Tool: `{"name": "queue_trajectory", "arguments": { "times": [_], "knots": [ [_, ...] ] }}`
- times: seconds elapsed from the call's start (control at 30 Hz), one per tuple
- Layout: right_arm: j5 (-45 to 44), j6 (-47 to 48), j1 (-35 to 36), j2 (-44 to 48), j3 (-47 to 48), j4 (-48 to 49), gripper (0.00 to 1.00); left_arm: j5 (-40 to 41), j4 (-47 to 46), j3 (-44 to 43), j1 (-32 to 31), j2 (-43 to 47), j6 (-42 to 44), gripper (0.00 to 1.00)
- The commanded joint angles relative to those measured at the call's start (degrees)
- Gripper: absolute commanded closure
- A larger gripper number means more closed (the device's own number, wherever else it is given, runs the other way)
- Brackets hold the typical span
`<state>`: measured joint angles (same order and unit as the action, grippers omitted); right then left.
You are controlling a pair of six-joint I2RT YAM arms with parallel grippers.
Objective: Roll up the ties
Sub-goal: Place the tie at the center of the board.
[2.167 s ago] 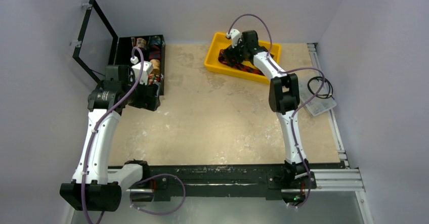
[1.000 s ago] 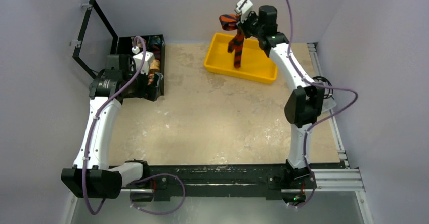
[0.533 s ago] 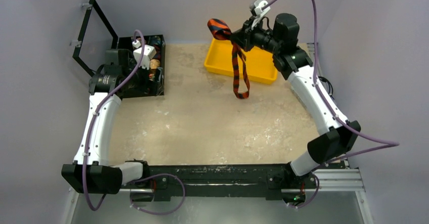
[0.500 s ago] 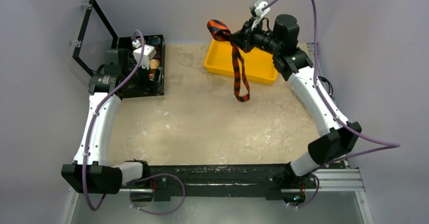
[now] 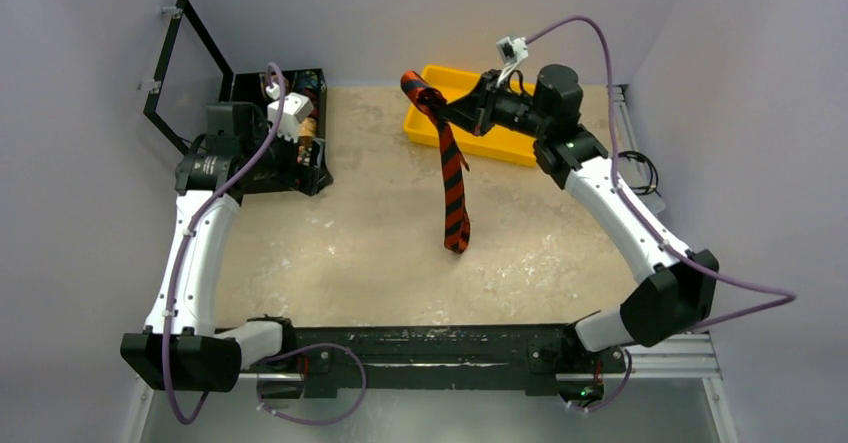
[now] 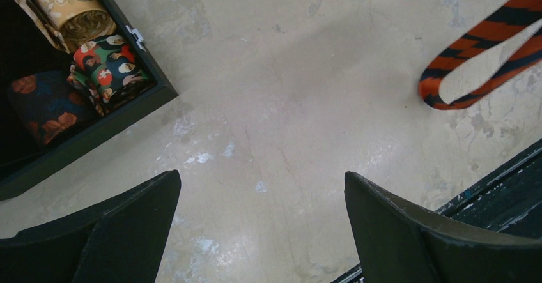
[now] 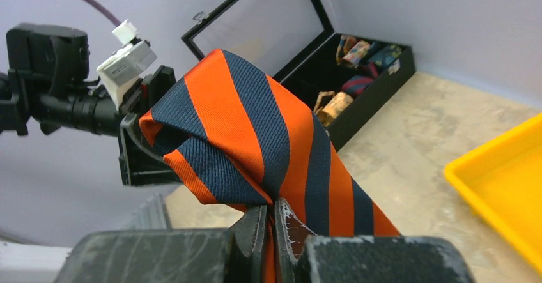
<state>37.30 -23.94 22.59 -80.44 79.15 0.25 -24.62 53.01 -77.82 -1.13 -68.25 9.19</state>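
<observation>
Over the table (image 5: 380,253) in the top view, the right claw (image 5: 436,101) pinches the striped tie (image 5: 452,178) near one end. A short folded bit pokes up past the jaws; the rest hangs down, doubled, with its lower end above mid-table. The tie is clear of the yellow tray (image 5: 470,146). The left claw (image 5: 305,163) hovers at the near corner of the black case (image 5: 318,113), holding nothing. Rolling looks not yet begun: the tie needs laying flat, rolling up, and probably storing.

Left wrist: the left claw (image 6: 261,177) is spread wide and empty above bare table. The tie's looped lower end (image 6: 460,91) dangles well apart, off to the upper right. The case wall (image 6: 96,130) sits upper left, with a gold roll (image 6: 70,8), a floral roll (image 6: 108,66) and a dark roll (image 6: 45,104) inside.

Right wrist: the right claw (image 7: 273,222) is pressed together on the fabric. The tie (image 7: 255,136) bunches right above the fingertips, touching both. The tray's corner (image 7: 505,193) is at right and the open case (image 7: 358,104) lies beyond.
</observation>
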Motion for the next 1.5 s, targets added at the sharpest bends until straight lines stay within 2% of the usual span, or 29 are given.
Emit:
{"name": "queue_trajectory", "arguments": {
  "times": [0.0, 0.07, 0.17, 0.27, 0.33, 0.37, 0.43, 0.47, 0.5, 0.53, 0.6, 0.67, 0.8, 0.93, 1.1, 1.13, 1.33, 1.47],
  "knots": [
    [0.68, -11.76, 2.66, -2.93, 5.75, 12.69, 1.00, -4.07, -4.03, 0.90, 0.39, 0.72, 1.19, 0.00],
    [0.39, -17.33, 3.60, -3.30, 7.65, 16.65, 1.00, -4.59, -4.42, 0.26, 0.35, 0.37, 1.11, 0.00],
    [-2.21, -21.49, 3.86, -2.22, 9.15, 17.32, 1.00, -4.31, -4.73, -0.75, 0.37, -0.08, 1.12, 0.00],
    [-5.72, -21.17, 2.59, 1.60, 5.51, 12.43, 1.00, -4.81, -5.12, -1.06, 0.37, -0.21, 1.41, 0.00],
    [-9.78, -20.63, -0.93, 6.00, -0.22, 4.51, 1.00, -5.30, -4.94, -1.27, 0.42, -0.62, 1.94, 0.00],
    [-11.25, -19.85, -3.04, 9.01, -3.13, -0.38, 0.89, -5.68, -4.63, -1.32, 0.38, -0.80, 2.45, 0.00],
    [-11.84, -15.89, -9.38, 14.00, -11.00, -9.89, 0.46, -6.46, -3.88, -1.01, 0.21, -0.84, 3.66, 0.00],
    [-10.84, -13.06, -14.05, 16.83, -15.41, -13.14, 0.17, -6.90, -3.57, -0.53, 0.13, -0.74, 4.74, 0.00],
    [-9.93, -9.62, -19.08, 19.41, -18.92, -18.26, 0.04, -7.09, -3.30, 0.09, -0.16, -0.51, 6.03, 0.00],
    [-9.81, -4.31, -23.88, 21.42, -20.67, -22.27, 0.02, -7.19, -2.94, 0.77, -0.68, -0.34, 7.53, 0.00],
    [-10.78, 8.59, -28.84, 23.80, -19.92, -29.95, 0.02, -6.79, -1.52, 2.14, -3.14, -0.29, 11.26, 0.00],
    [-13.05, 20.53, -29.33, 24.75, -16.91, -34.02, 0.02, -4.71, -0.84, 3.61, -6.75, -0.64, 14.98, 0.00],
    [-12.31, 32.77, -29.33, 22.76, -13.43, -37.37, 0.03, -1.11, -2.60, 5.99, -14.28, -4.57, 15.67, 0.01],
    [-10.99, 39.57, -29.27, 15.72, -11.93, -40.17, 0.13, -2.27, -6.22, 2.79, -17.89, -14.50, 11.83, 0.09],
    [-9.96, 43.27, -28.18, 4.77, -9.92, -39.45, 0.32, -2.49, -4.61, -10.25, -22.74, -30.58, 7.88, 0.18],
    [-11.50, 44.21, -27.01, 3.10, -9.37, -38.85, 0.33, -2.48, -4.38, -12.34, -23.38, -33.03, 6.83, 0.19],
    [-21.13, 50.58, -15.26, -4.75, -7.78, -29.70, 0.27, -4.25, -8.32, -17.51, -24.63, -41.43, -4.50, 0.22],
    [-24.43, 53.23, -11.54, -12.65, -4.04, -27.08, 0.27, -4.78, -10.00, -18.57, -24.75, -45.20, -11.48, 0.27]
  ]
}}
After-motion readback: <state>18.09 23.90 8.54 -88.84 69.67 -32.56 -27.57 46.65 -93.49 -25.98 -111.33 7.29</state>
